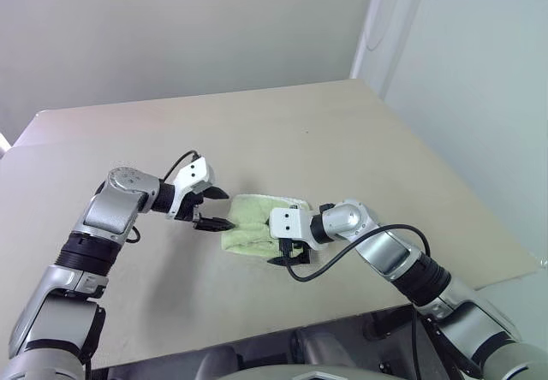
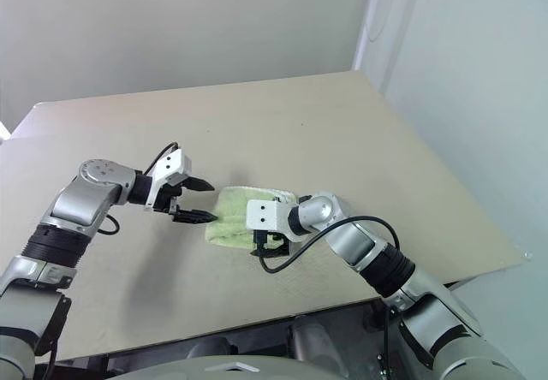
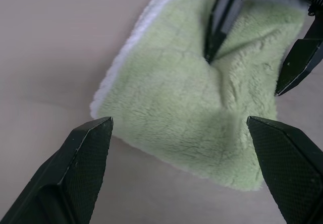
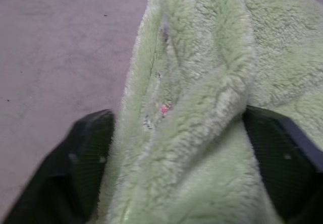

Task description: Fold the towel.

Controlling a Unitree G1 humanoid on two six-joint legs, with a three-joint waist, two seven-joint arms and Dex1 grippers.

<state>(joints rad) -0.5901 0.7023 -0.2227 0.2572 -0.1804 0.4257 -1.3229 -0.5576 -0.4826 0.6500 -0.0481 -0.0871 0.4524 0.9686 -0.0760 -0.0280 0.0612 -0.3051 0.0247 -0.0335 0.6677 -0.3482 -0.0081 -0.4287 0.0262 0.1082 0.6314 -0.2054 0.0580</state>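
R gripper (image 1: 289, 252) astride towel (image 1: 257, 226) fold, L gripper (image 1: 215, 209) wide apart, just beside

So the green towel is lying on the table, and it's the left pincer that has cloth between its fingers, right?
Not quite. The towel does lie on the table, but it is the right pincer that has cloth between its fingers, as the right wrist view shows. The left pincer stands open beside the towel, with nothing in it.
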